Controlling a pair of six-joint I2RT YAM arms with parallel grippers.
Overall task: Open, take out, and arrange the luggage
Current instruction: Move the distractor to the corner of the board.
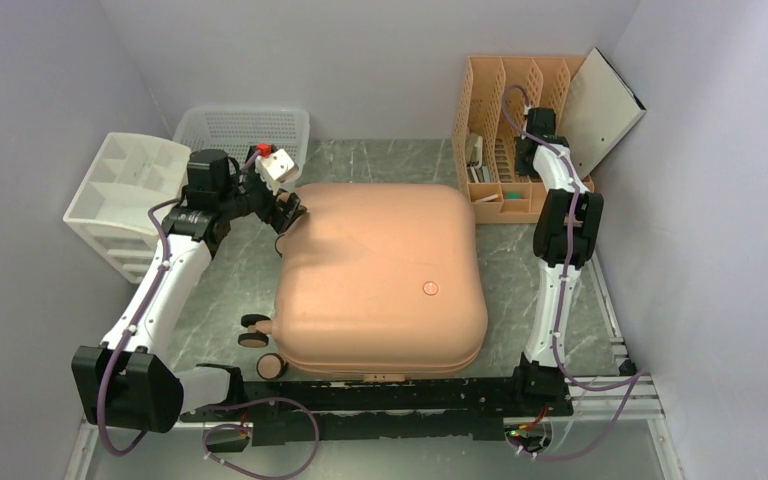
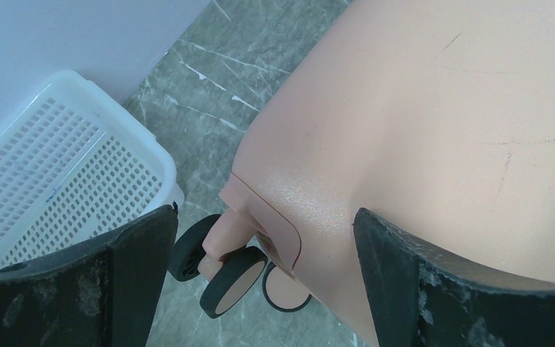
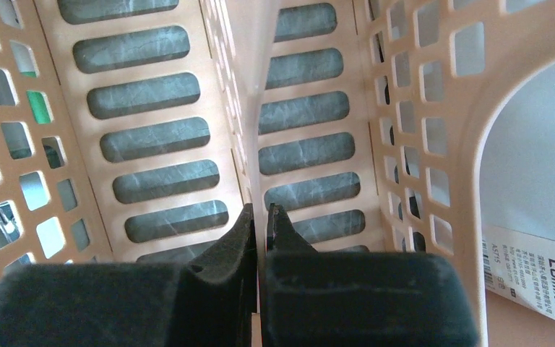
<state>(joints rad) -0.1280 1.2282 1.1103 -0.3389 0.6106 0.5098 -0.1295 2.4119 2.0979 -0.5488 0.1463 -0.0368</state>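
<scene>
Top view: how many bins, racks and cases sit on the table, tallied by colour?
White: 2 (basket, drawer unit)
Pink: 1 (suitcase)
Orange: 1 (file rack)
Total: 4

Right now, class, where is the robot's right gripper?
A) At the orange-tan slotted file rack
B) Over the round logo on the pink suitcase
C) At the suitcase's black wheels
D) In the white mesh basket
A: the right wrist view shows the right gripper shut, pointing into the slotted file rack, well away from the closed suitcase.
</scene>
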